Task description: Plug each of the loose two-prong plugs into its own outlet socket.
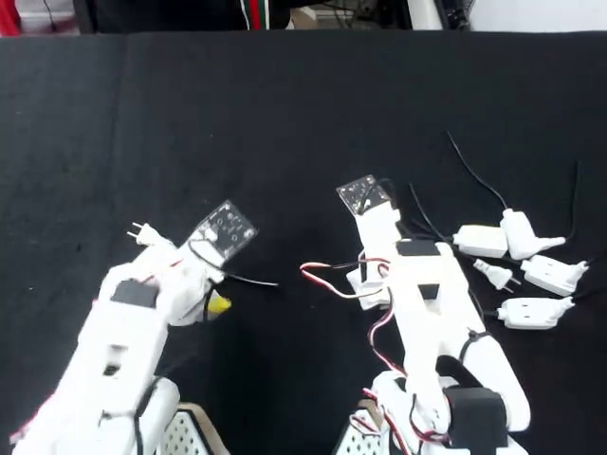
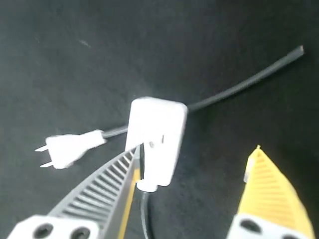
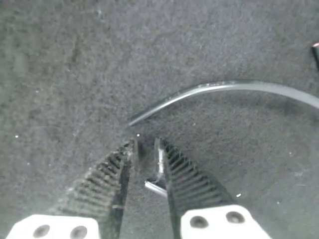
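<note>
Looking down from the high view, the black table (image 1: 285, 114) carries a plug (image 1: 142, 232) just beside the left arm. Right of the right arm sits a cluster of white sockets (image 1: 531, 311) with a second plug (image 1: 493, 275) among them.

Over to the left wrist: the left gripper (image 2: 197, 149) is spread wide and holds nothing. Its grey finger (image 2: 107, 184) touches a white socket (image 2: 157, 137), its yellow finger (image 2: 271, 189) stays apart, and the two-prong plug lies just beside.

Right wrist now: the right gripper (image 3: 145, 144) is almost pressed together over bare cloth, with a black cord (image 3: 209, 89) curving just past the tips.
</note>
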Robot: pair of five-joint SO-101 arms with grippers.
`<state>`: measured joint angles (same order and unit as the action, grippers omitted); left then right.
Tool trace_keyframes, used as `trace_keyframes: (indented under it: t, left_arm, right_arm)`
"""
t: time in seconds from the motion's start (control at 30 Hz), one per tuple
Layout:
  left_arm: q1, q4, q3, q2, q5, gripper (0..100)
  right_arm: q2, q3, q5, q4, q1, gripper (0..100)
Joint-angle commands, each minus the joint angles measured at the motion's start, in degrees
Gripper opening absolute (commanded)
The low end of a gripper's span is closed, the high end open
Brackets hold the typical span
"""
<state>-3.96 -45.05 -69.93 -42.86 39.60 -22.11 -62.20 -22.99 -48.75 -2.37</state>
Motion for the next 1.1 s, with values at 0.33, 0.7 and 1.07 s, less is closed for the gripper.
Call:
trace_keyframes:
  t: [0.33, 0.7, 1.07]
  left_arm:
    - [6.8, -2.2, 23.7, 33.2, 0.7, 33]
    - [6.5, -6.2, 26.3, 34.0, -0.8, 4]
    - [0.4, -27.8, 28.2, 17.7, -1.5, 4]
  right_arm:
    - [0.1, 0.1, 0.0, 0.9, -0.5, 6.4]
    - [0.1, 0.1, 0.0, 0.9, -0.5, 6.4]
    - [0.1, 0.1, 0.0, 0.9, -0.4, 6.4]
